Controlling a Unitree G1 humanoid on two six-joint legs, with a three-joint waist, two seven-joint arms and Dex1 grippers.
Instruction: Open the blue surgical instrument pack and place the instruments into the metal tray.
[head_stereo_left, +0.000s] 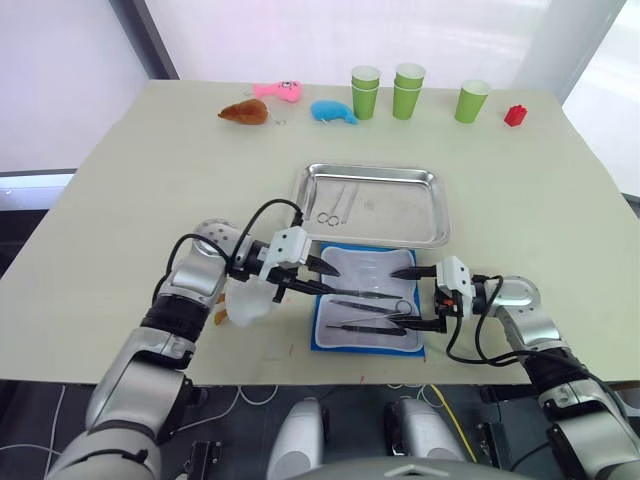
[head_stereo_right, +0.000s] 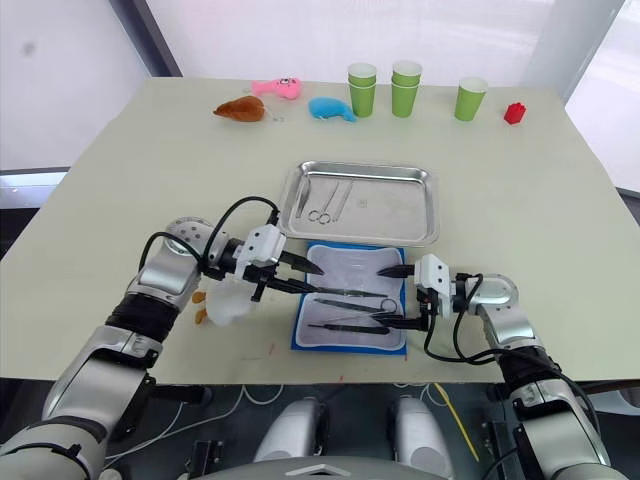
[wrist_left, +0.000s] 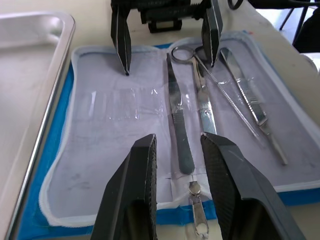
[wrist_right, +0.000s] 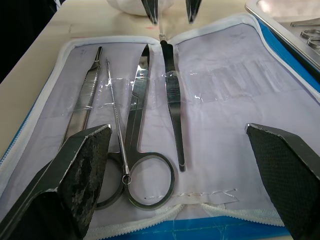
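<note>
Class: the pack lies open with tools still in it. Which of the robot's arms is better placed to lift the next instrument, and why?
Probably the left. The left gripper is open astride the straight tool, while the right gripper hangs wide open over the blue surgical instrument pack.

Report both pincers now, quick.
Left pincer: open, holding nothing, over the pack.
Right pincer: open wide, holding nothing, over the pack.

blue surgical instrument pack (head_stereo_left: 368, 345): blue outer edge, pale grey-white lining; instruments (wrist_right: 145, 130) silver. metal tray (head_stereo_left: 372, 235) shiny steel on a cream bench (head_stereo_left: 150, 170). far edge: five green cups (head_stereo_left: 408, 92), red block (head_stereo_left: 515, 115), pink, blue and brown toys (head_stereo_left: 290, 103).
</note>
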